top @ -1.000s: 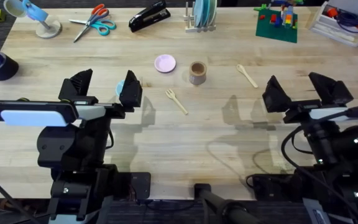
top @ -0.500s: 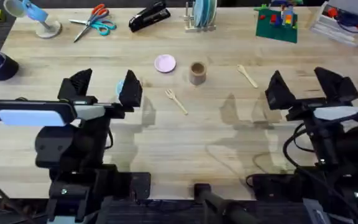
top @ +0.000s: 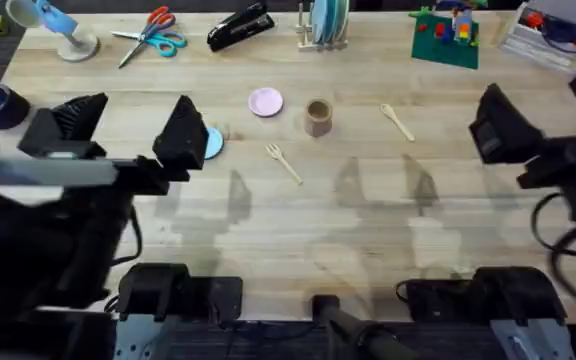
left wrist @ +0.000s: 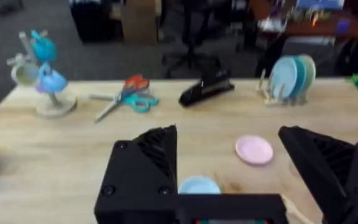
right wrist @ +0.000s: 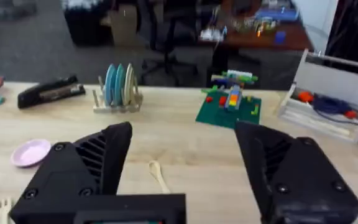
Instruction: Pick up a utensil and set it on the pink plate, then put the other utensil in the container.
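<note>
Rising up toward the camera is what both arms are doing right now: compared with a second ago they're looming bigger and spreading outward, the left gripper [top: 128, 125] sliding left and the right gripper [top: 543, 115] sliding right. Both are hanging with fingers wide apart and nothing between them, so nothing's been grabbed yet.

That shift is uncovering the light blue plate [top: 208, 143], which was mostly hidden behind the left fingers before. Past the grippers, the wooden fork [top: 283, 162] is lying flat on the table near the middle, exactly where it was. A bit farther back the tan cup [top: 317, 117] is standing upright, with the pink plate [top: 265, 102] just to its left and the wooden spoon [top: 398, 121] off to its right, apart from everything. At the far edge the scissors [top: 150, 33], stapler [top: 240, 25] and dish rack [top: 325, 25] are sitting untouched.

My read: the task's basically at zero, and the arms are just opening up a view of the table before going for the fork, which looks like a reach for the left arm
</note>
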`<act>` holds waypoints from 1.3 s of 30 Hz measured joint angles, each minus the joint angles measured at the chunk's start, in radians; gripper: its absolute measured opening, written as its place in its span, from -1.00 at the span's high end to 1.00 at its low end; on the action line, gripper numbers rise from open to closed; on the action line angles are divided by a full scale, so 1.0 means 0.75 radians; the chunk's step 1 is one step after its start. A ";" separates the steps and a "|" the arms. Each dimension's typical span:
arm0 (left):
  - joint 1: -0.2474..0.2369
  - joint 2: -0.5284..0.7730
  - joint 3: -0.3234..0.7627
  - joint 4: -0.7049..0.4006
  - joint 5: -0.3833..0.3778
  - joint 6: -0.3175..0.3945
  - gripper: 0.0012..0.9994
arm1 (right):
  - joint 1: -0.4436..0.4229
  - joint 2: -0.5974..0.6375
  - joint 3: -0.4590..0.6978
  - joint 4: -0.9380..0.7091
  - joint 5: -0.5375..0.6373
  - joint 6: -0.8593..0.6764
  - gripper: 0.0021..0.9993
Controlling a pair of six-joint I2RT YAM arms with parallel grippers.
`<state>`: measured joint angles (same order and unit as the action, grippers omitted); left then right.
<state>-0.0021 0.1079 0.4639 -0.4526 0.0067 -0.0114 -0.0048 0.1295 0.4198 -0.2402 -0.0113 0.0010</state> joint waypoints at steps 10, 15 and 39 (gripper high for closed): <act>0.000 0.577 0.557 -0.543 -0.005 -0.065 -0.99 | 0.000 0.538 0.600 -0.569 0.000 0.001 -0.99; 0.000 0.861 0.803 -0.857 -0.005 -0.067 -0.99 | 0.000 0.828 0.858 -0.868 0.000 0.001 -0.99; 0.000 1.531 0.989 -1.121 0.044 -0.156 -0.99 | 0.000 1.316 1.059 -1.052 0.000 0.001 -0.99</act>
<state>-0.0022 1.2563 1.2057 -1.2936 0.0394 -0.1284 -0.0048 1.1165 1.2137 -1.0290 -0.0113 0.0016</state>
